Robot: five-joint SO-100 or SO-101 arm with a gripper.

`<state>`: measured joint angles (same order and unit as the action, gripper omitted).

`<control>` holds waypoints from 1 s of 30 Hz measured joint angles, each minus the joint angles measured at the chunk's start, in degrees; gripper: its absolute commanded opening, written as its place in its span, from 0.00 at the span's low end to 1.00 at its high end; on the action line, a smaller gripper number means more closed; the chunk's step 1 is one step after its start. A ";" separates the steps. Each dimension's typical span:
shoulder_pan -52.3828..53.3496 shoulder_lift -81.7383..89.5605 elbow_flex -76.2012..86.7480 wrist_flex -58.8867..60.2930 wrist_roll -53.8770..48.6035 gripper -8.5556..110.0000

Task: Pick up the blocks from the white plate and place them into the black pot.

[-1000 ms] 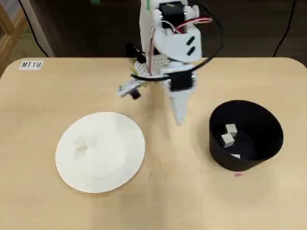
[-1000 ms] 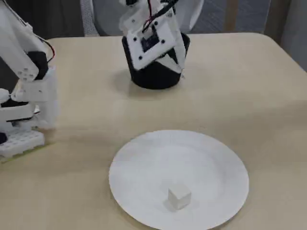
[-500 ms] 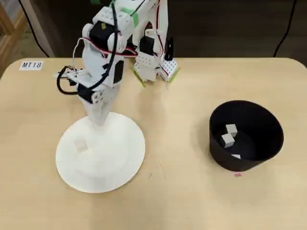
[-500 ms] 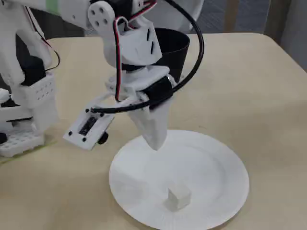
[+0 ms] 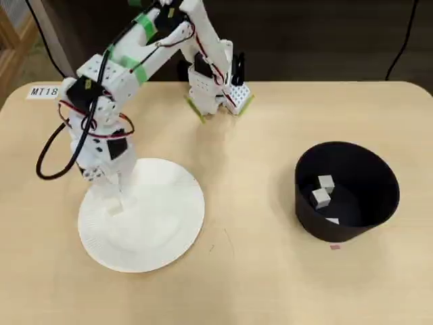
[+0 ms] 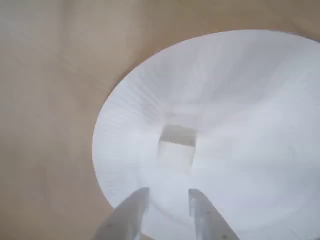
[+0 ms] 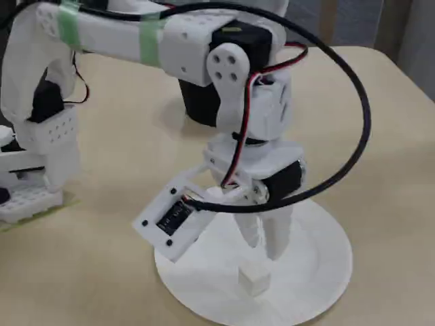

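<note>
On the left of the overhead view I see my white 3D-printed arm, banded with green tape, reaching out from its base at the worktop's far edge and bending down over the large round white plate. Its gripper hangs above the plate's left part, fingers pointing down, right over one small off-white cube that sits on the plate.

From the wrist view I look straight down on that cube, near the plate's middle, with the two translucent white fingertips entering from the bottom edge. The gripper is partly open, its jaws set a little wider apart than nothing and holding nothing; the cube lies just ahead of the tips, apart from them.

My fixed view agrees: the gripper hovers just above the cube, not touching it, with the plate under both.

Further right in the overhead view, well apart from the plate on the pale wooden worktop, stands the matte black round pot. Inside it I count three small white cubes, resting on its floor towards the left wall.
</note>
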<state>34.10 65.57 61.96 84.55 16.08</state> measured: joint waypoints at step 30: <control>1.14 -7.29 -1.32 2.20 -2.37 0.25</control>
<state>35.24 58.27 60.64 86.75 13.71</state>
